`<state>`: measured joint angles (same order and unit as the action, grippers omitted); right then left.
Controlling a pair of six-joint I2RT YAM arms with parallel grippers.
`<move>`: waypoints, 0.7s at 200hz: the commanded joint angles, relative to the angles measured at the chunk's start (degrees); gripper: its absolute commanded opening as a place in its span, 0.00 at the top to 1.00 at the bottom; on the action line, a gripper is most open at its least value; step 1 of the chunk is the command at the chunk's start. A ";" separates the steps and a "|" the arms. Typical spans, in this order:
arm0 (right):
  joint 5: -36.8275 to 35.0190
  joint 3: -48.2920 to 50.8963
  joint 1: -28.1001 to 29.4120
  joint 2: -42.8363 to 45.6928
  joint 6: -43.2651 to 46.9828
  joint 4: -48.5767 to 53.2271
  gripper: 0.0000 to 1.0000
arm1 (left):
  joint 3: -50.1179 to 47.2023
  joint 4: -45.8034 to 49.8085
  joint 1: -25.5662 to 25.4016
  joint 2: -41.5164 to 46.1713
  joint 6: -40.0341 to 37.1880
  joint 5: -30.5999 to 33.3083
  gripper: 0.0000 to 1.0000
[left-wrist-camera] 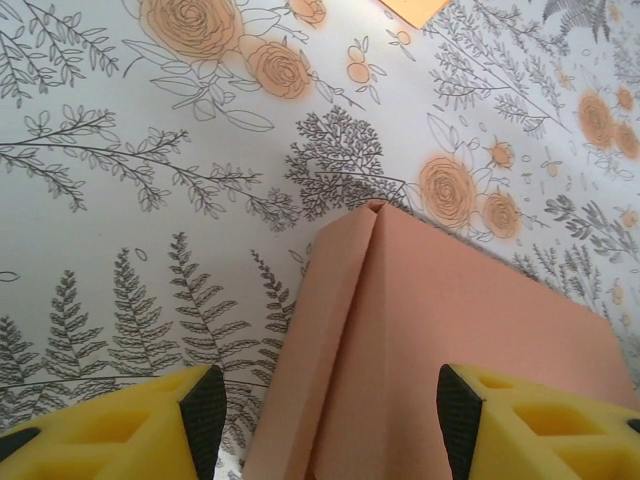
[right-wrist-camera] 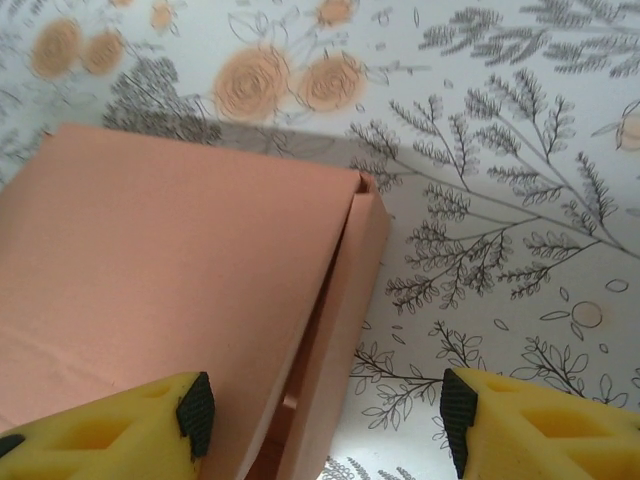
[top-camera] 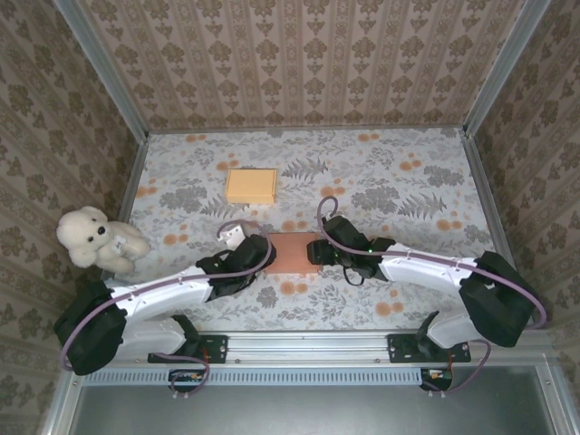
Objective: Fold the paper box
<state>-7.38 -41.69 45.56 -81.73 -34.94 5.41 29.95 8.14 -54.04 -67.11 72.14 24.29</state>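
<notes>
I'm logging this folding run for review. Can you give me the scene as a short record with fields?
work piece: salmon paper box, mid-table, end flaps partly folded
left arm: left claw open, astride the box's left end
right arm: right claw open, astride its right end
behind: yellow box, lying apart
far left: white teddy bear

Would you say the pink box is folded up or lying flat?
Folded up: the pink box has a top panel and side walls.
</notes>
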 commanded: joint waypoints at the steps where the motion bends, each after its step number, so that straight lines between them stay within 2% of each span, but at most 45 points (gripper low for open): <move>1: -2.10 -1.49 0.67 -1.91 -0.17 -0.73 0.36 | -0.60 1.52 -0.36 0.58 -1.89 2.55 0.39; 25: -3.14 -0.37 1.01 -3.44 0.13 -1.77 0.36 | -0.36 2.98 -0.37 1.08 -3.83 3.41 0.38; 68: -4.15 1.99 1.77 -4.36 0.12 -5.02 0.36 | -0.45 7.55 -0.65 3.25 -5.96 4.52 0.29; 140: -5.15 3.67 3.21 -4.40 -0.44 -7.62 0.36 | 1.10 8.56 -3.41 2.67 0.89 0.06 0.22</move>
<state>-11.27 -39.22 47.88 -85.73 -34.76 -0.80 29.87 15.00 -56.31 -64.31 70.00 25.54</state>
